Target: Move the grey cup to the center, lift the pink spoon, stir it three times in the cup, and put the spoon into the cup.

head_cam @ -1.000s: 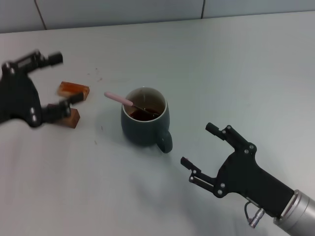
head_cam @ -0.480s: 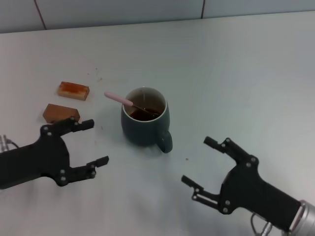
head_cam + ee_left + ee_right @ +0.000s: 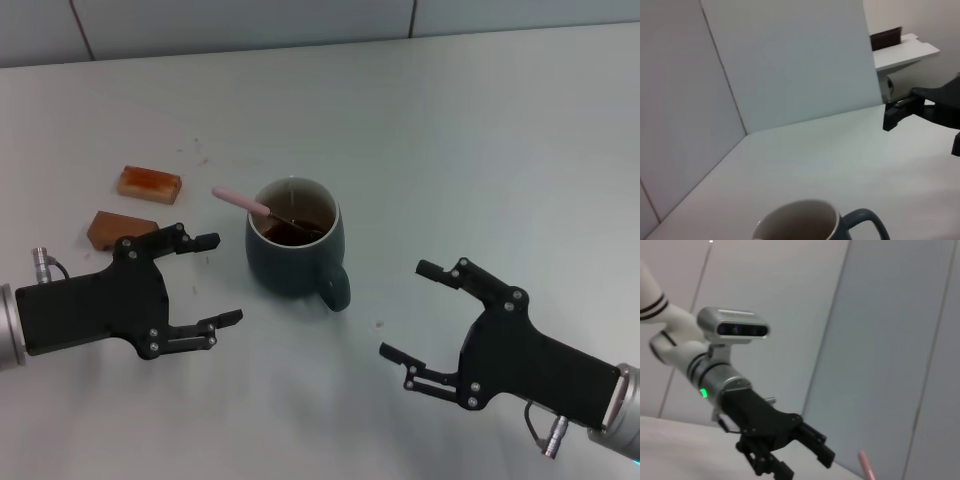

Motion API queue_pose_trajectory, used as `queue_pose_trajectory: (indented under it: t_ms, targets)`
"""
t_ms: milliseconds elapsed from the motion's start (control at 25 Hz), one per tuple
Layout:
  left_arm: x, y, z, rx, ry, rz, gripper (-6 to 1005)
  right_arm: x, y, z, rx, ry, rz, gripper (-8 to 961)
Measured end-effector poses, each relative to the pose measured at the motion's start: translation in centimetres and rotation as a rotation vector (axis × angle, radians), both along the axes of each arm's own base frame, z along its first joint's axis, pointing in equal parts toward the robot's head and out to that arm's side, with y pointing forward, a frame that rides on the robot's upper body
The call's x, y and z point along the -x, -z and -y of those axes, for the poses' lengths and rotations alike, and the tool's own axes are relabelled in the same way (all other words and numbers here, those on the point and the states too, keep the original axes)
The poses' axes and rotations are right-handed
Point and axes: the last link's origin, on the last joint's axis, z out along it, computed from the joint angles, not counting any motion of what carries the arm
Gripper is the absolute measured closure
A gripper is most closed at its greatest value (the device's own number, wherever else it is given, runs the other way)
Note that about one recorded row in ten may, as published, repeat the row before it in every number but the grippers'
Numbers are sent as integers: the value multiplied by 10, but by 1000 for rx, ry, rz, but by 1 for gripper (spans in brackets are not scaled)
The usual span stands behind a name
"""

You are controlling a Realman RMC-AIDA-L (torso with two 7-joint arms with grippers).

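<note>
The grey cup (image 3: 296, 250) stands near the middle of the table with dark brown liquid inside and its handle toward the front right. The pink spoon (image 3: 243, 201) rests in the cup, its bowl in the liquid and its pink handle sticking out over the rim to the left. My left gripper (image 3: 222, 280) is open and empty, low to the left of the cup. My right gripper (image 3: 412, 310) is open and empty, to the front right of the cup. The cup's rim (image 3: 799, 222) shows in the left wrist view, and the spoon's handle tip (image 3: 866, 466) in the right wrist view.
Two brown rectangular blocks (image 3: 150, 183) (image 3: 116, 227) lie on the white table left of the cup, just behind my left gripper. A tiled wall (image 3: 300, 20) runs along the far edge of the table.
My left gripper swung from up by the blocks down to the front left of the cup. My right gripper barely moved. The cup and spoon have not moved.
</note>
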Motion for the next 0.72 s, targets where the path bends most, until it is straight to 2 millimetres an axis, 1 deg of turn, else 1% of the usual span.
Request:
queue_pose_trajectory:
  t_ms: [440, 720]
  targets:
    - [-3, -1, 1, 20, 20, -4, 197, 1, 1, -8, 37, -40, 46, 122]
    - [-1, 1, 7, 28, 7, 10, 197, 5, 6, -5, 60, -46, 35, 121]
